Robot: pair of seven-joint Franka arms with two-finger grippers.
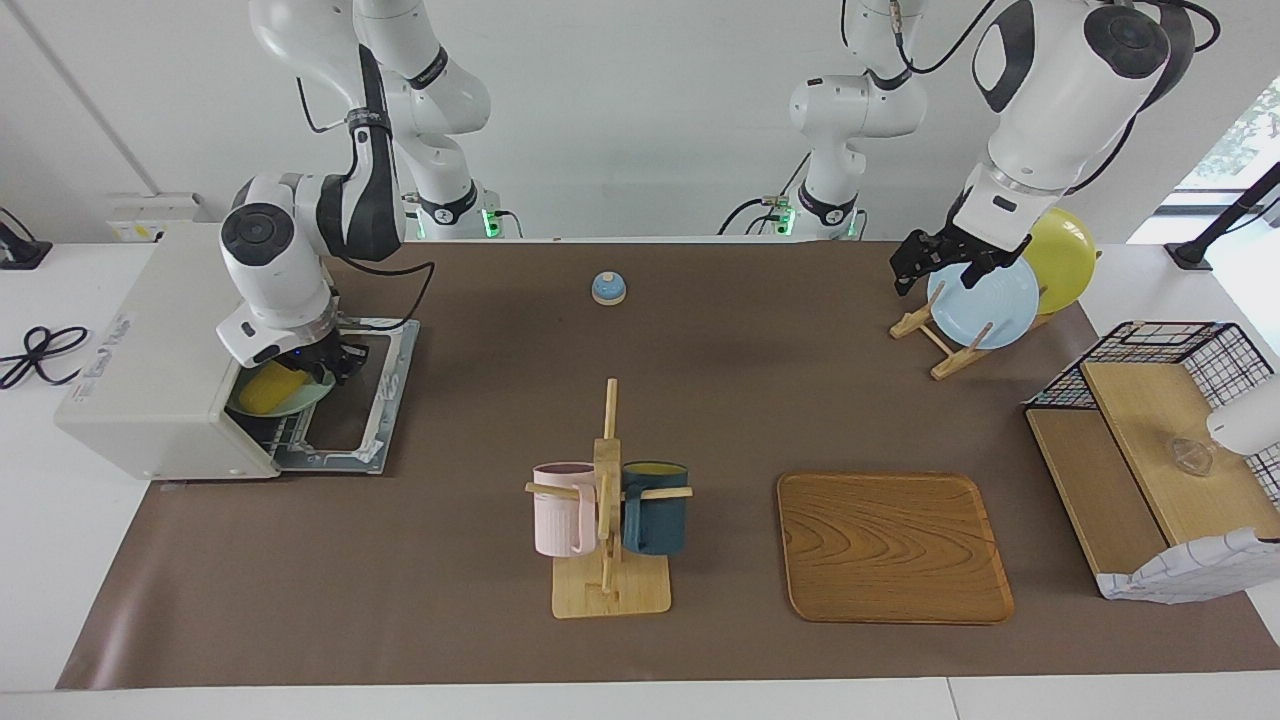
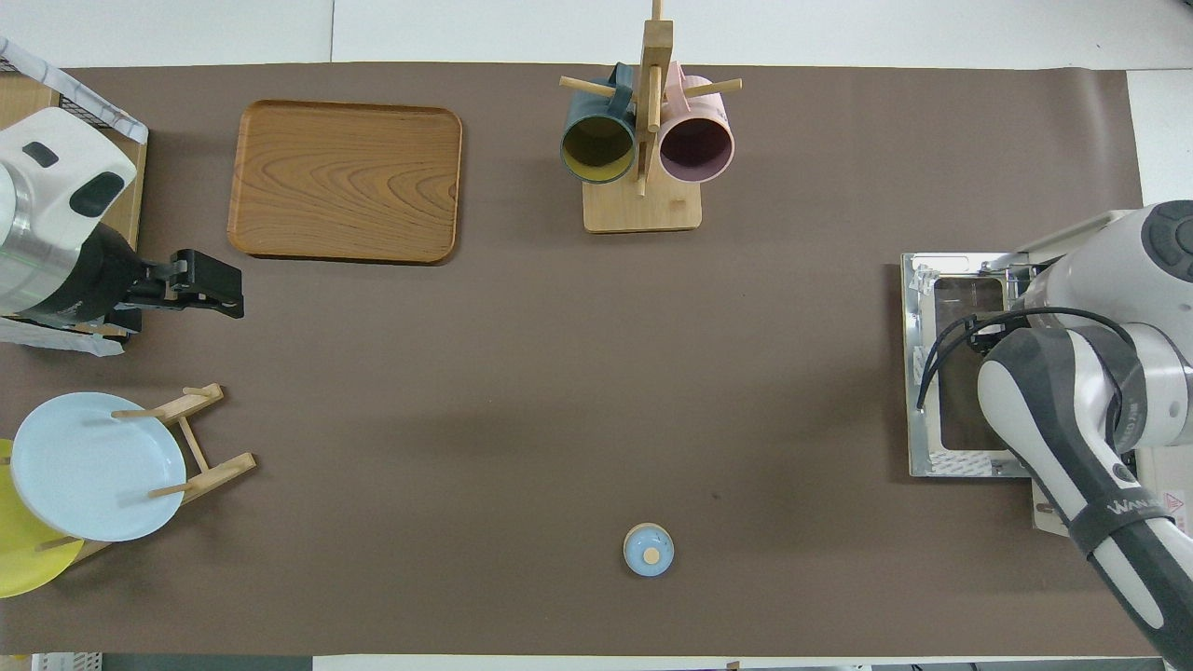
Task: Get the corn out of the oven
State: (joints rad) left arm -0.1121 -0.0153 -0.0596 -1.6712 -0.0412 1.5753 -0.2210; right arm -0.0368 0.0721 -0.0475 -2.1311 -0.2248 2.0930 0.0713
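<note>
corn (image 1: 268, 388) at oven (image 1: 160, 360) mouth under right gripper (image 1: 338, 362)

Glossy wooden tray (image 1: 893, 545), matt brown table cover (image 1: 450, 560), shiny metal-framed oven (image 1: 160, 370) door.

My tabletop (image 1: 60, 600) is white, with a brown mat (image 1: 480, 400) spread over nearly all of it; bare white strips show along the edges. At twelve o'clock in the facing view a plain white wall (image 1: 640, 120) rises from the tabletop's edge. At about two o'clock a window (image 1: 1240, 130) lets in daylight, with green foliage outside, and a black stand (image 1: 1225, 225) leans in front of it. At nine o'clock a coiled black cable (image 1: 35, 352) lies on the white surface, and a white power strip (image 1: 150, 215) sits near ten o'clock. The light is even and soft, the shadows faint.
</note>
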